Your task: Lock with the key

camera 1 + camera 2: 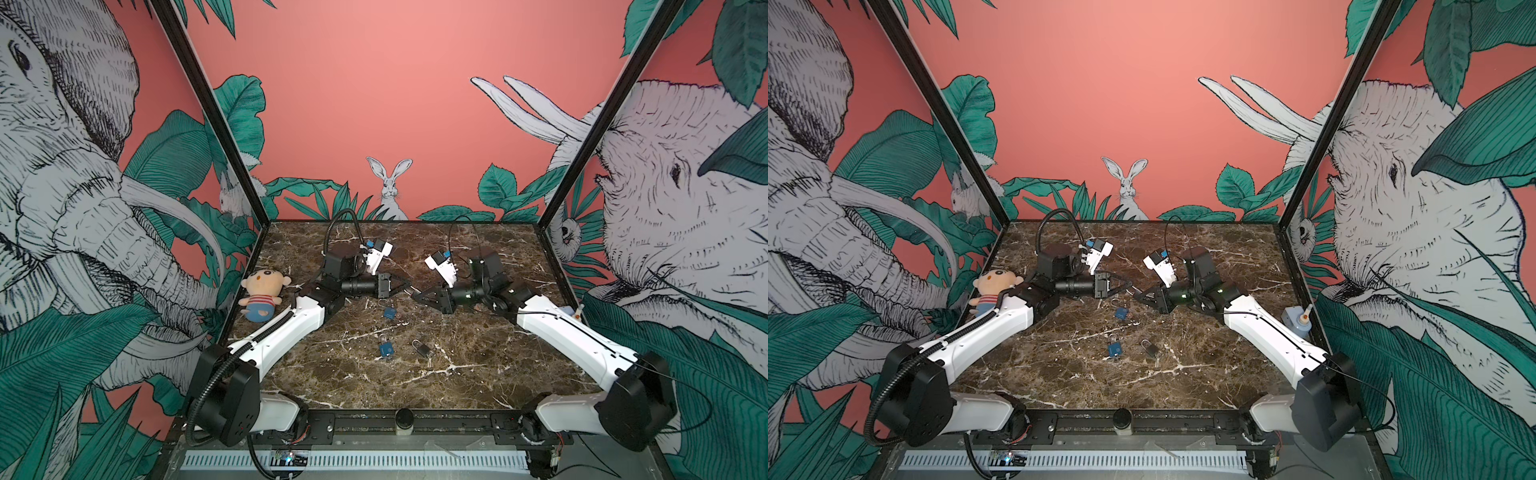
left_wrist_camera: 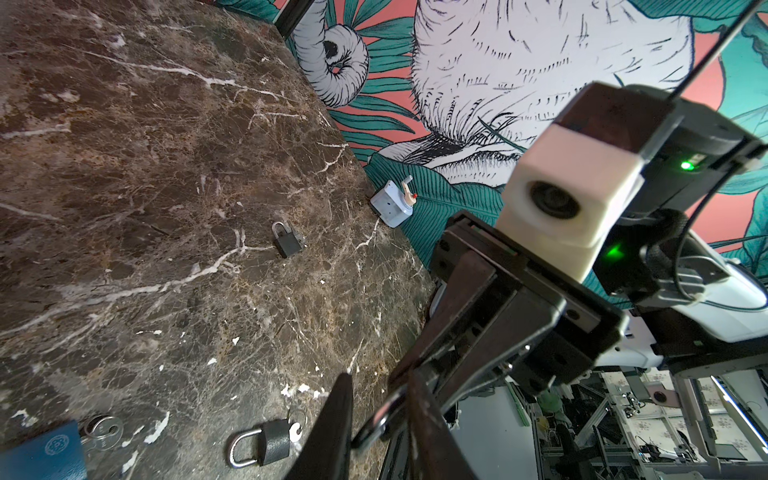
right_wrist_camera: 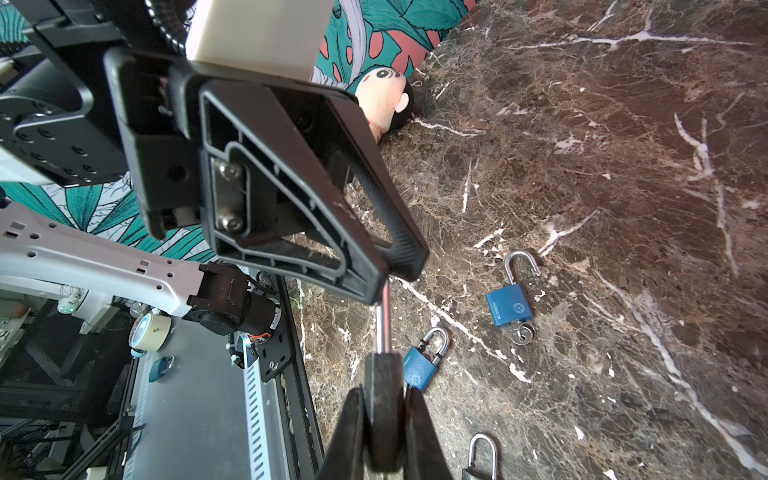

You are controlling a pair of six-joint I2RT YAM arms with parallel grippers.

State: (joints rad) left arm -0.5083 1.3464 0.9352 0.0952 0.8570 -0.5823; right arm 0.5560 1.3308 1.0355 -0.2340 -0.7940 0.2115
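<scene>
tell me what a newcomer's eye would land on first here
Two white-and-black arms meet over the middle of the dark brown marble table, the right gripper clamping a small black padlock while the left gripper sits partly open around its silver shackle. Nearer the front lie two blue padlocks and another black padlock; a striped plush doll sits at the table's left edge.

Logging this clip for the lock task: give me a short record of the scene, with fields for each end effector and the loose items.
right end effector: shut on body of held padlock
left end effector: fingertips at that padlock's shackle, grip unclear
loose on table: open blue padlock with key, second blue padlock, black padlock
also: plush doll by left wall
</scene>
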